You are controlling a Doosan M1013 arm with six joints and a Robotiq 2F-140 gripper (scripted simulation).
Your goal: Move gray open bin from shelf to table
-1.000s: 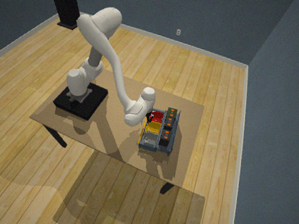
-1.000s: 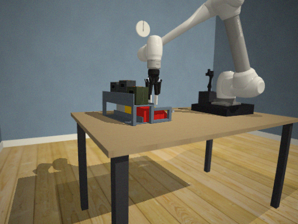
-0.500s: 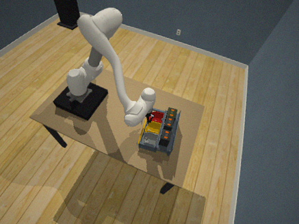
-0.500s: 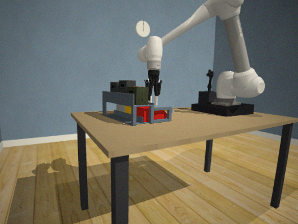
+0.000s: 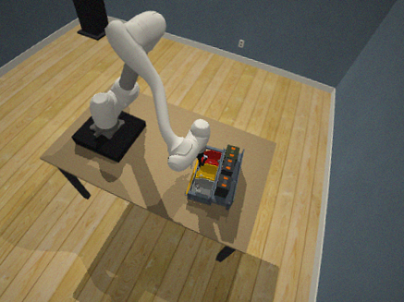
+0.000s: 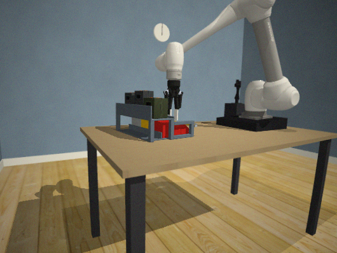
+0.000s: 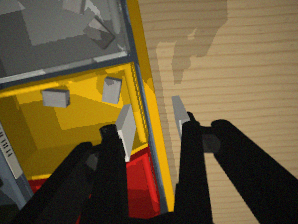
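The gray open bin point(image 5: 203, 190) point(image 7: 40, 50) sits in the shelf point(image 5: 199, 199) point(image 6: 133, 110) at one end of the front row, with several small parts in it. Beside it is the yellow bin point(image 5: 207, 172) point(image 7: 30, 120), holding gray parts, then the red bin point(image 5: 213, 157) point(image 6: 182, 129) point(image 7: 142, 185). My gripper point(image 5: 202, 159) point(image 6: 173, 114) point(image 7: 153, 112) points down, partly open, with nothing between its fingertips. It hovers above the shelf's front edge near the yellow and red bins: in the wrist view one fingertip is over the yellow bin, the other beyond the front.
A yellow strip point(image 5: 191, 179) point(image 7: 143, 50) runs along the shelf's front edge. Dark boxes with orange marks point(image 5: 232, 152) point(image 5: 223, 185) stand on the shelf's rear part, higher than the front bins. The shelf stands on the wooden table point(image 5: 170, 120) point(image 6: 222, 140), with the arm's black base point(image 5: 109, 146) point(image 6: 254, 122) at the other end.
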